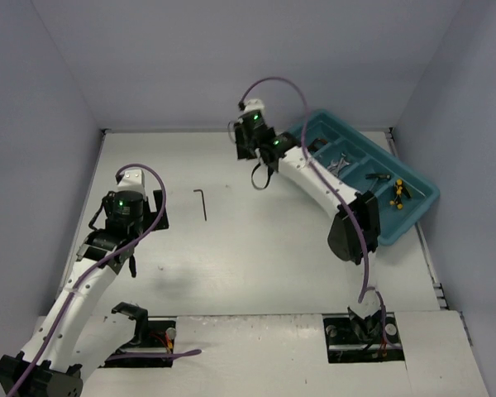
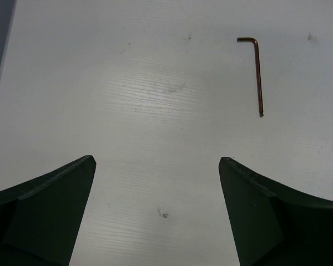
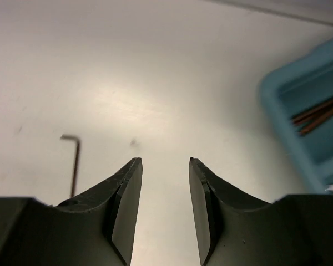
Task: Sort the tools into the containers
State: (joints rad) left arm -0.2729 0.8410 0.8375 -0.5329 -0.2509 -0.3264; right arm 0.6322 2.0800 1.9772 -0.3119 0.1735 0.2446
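On my overhead feed one dark L-shaped hex key (image 1: pixel 202 203) lies flat on the white tabletop (image 1: pixel 273 265), out in the open between the two arms and well apart from the teal tray (image 1: pixel 409 222) at the far right. It is the only tool I can see outside the tray.

The left end effector (image 2: pixel 155 160) hangs over bare tabletop with its jaws spread wide and nothing between them. Through its wrist camera the hex key (image 2: pixel 258 77) sits ahead and to the right, short leg at the far end and long shank running back toward the camera, clear of both fingers.

The right end effector (image 3: pixel 164 160) is over the tabletop just left of the tray's near corner. Its jaws are parted by a modest gap (far narrower than the left pair) and hold nothing; I see only white surface between the fingers (image 3: pixel 125 205). From that wrist view the hex key (image 3: pixel 75 166) is off to the left, its lower end hidden behind the left finger, while the tray's (image 3: pixel 277 111) corner comes in at the right edge.

Inside the tray, a few thin brownish hex keys (image 3: pixel 319 113) lie together in one compartment. From above I also make out silver wrenches (image 1: pixel 343 161) in a middle compartment, a small dark tool (image 1: pixel 379 176) in the next, and a yellow-and-black handled tool (image 1: pixel 398 192) nearer the right end
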